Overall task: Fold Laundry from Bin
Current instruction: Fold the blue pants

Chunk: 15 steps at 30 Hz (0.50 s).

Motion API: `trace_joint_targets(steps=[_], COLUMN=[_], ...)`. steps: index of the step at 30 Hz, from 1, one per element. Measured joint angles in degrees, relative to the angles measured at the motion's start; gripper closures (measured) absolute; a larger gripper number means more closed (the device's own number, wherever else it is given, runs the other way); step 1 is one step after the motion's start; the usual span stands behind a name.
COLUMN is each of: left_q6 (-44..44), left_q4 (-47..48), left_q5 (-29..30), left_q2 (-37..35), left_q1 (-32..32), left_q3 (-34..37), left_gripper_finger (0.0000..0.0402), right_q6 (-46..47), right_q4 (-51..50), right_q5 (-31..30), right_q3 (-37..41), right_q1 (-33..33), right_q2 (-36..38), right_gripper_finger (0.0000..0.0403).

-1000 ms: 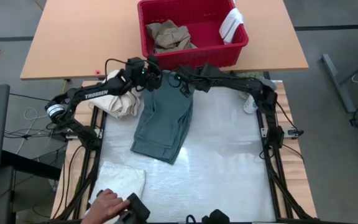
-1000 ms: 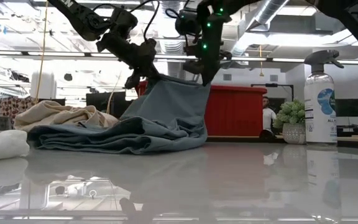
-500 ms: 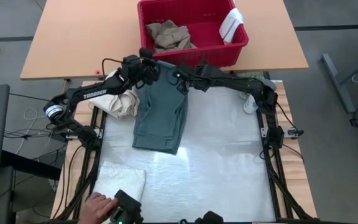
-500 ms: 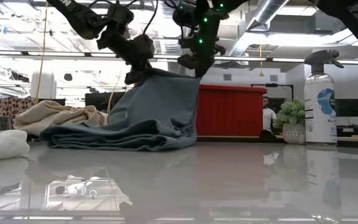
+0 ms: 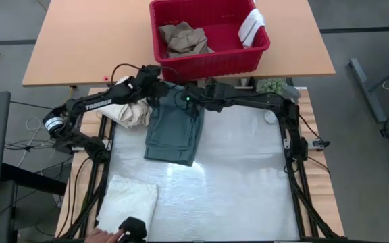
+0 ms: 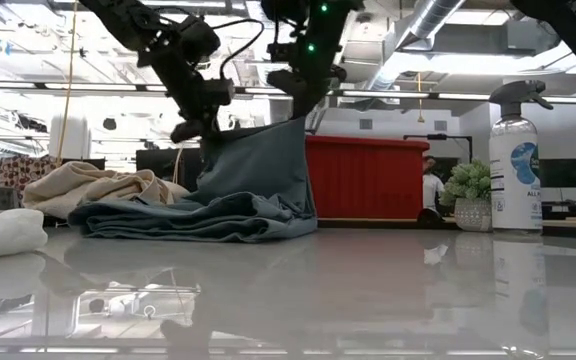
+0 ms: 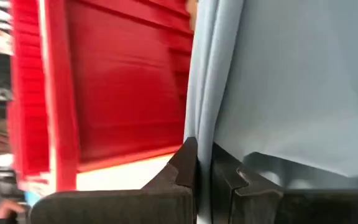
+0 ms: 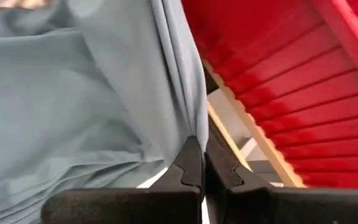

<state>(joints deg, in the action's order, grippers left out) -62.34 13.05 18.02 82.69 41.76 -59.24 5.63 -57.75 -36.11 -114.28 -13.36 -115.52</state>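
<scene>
Both claws, left gripper (image 5: 155, 90) and right gripper (image 5: 189, 98), pinch the teal garment's (image 5: 174, 128) top edge just beside the bin (image 5: 208, 64); open tabletop (image 5: 242, 175) lies to its right.

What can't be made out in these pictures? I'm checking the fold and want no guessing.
- Teal-green garment: its underside and inner folds are hidden by its own top layer, high view.
- Khaki trousers: partly hidden by the red bin wall.
- Left gripper and right gripper: pinched edge hidden between the fingers.
</scene>
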Motion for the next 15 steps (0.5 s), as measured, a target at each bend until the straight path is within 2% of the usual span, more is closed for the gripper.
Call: trace_joint_targets(steps=[10,15], left_q6=[14.78,26.59], left_q4=[16.39,23.43], left_q5=[-1.41,-8.41], left_q2=[-12.4,-17.61], left_q1=[-5.99,-10.52], left_q3=[0.0,0.0], left_gripper_finger=[0.04,0.04], right_q6=[3.62,5.12], right_q4=[-0.64,-1.17], right_q5=[4.22,6.73], right_q3=[-0.04,-0.04], right_q1=[5.37,7.98], right_q2=[0.0,0.0], right_gripper_finger=[0.0382,0.0382])
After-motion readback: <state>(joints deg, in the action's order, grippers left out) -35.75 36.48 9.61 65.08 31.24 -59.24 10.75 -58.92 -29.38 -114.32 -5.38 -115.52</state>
